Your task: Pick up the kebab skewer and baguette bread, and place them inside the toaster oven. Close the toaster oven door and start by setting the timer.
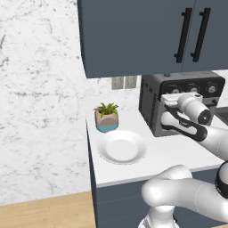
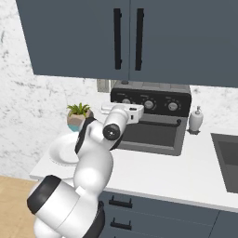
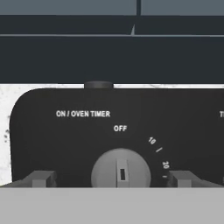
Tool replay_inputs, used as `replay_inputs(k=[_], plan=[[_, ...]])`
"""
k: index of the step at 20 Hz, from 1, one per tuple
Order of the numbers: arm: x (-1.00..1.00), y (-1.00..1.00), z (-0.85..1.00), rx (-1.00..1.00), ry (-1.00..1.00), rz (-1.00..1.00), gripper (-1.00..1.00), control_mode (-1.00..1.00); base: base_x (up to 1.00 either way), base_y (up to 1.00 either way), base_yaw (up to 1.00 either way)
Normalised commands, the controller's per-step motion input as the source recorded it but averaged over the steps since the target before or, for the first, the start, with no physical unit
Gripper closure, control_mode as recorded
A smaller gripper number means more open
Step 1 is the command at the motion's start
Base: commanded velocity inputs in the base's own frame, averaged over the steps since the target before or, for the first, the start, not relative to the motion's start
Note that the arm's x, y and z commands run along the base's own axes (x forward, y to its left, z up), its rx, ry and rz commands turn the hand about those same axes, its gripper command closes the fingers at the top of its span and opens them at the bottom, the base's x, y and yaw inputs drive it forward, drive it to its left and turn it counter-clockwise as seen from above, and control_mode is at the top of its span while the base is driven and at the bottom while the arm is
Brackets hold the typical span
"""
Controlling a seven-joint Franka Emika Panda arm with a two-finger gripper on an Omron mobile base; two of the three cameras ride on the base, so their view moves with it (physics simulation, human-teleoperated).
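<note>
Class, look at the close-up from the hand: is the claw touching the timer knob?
Apart. In the hand view the claw stands open, one fingertip on either side of the timer knob, with bare black panel showing between each tip and the knob.

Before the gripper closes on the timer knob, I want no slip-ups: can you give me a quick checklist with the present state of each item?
1. Gripper open: ok, the two fingertips stand wide apart.
2. Timer knob between the fingertips: ok, one fingertip on each side, not touching it.
3. Right knob chosen: ok, the label above reads ON / OVEN TIMER.
4. Knob at start position: ok, its mark points up to OFF.
5. Toaster oven door closed: ok, it stands upright against the toaster oven with its handle at the top.
6. Skewer and bread inside: cannot tell, though the plate lies bare.
</note>
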Motion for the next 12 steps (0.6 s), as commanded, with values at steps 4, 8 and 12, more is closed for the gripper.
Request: replay_inputs(k=[4, 8, 12], plan=[[0.00, -0.03, 0.00, 0.00, 0.00, 0.00, -1.00, -1.00, 0.00, 0.00, 0.00], [0.00, -0.06, 0.00, 0.00, 0.00, 0.00, -1.00, -1.00, 0.00, 0.00, 0.00], [0.00, -0.04, 0.00, 0.00, 0.00, 0.00, -1.00, -1.00, 0.00, 0.00, 0.00]])
